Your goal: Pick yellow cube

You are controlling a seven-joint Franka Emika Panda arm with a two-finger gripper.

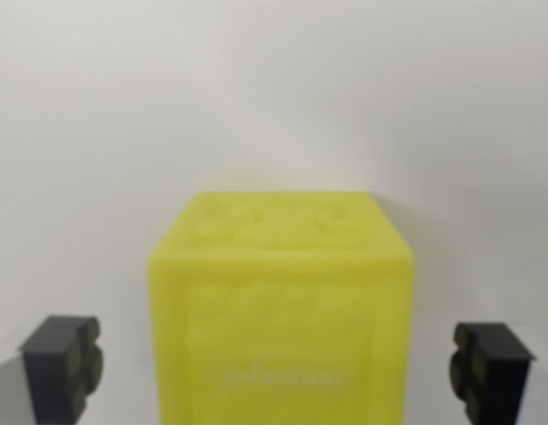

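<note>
Wrist view, single frame. The yellow cube (pixel 281 310) sits at the bottom centre of the frame, on a plain white surface (pixel 274 97) that fills the rest of the picture. The cube's top face and its near face are both visible; the near face runs off the bottom edge of the frame. The picture is soft and out of focus at this range. The top face shows faint raised or embossed relief, and the near face carries a recessed panel with a pale line of what may be lettering low down, but neither can be read.

Gripper (pixel 278 367): jaws are spread wide. One black fingertip (pixel 63 365) shows at the wrist view's left, low in the frame, the other at the wrist view's right at about the same height. The cube lies between them. A clear strip of white surface shows between each fingertip and the nearest cube side, so neither pad touches the cube. The gap on the left looks slightly wider than that on the right.

The cube stands upright and square to the camera, its near face roughly parallel to the line between the fingertips. A faint shadow lies at the cube's far edge.
</note>
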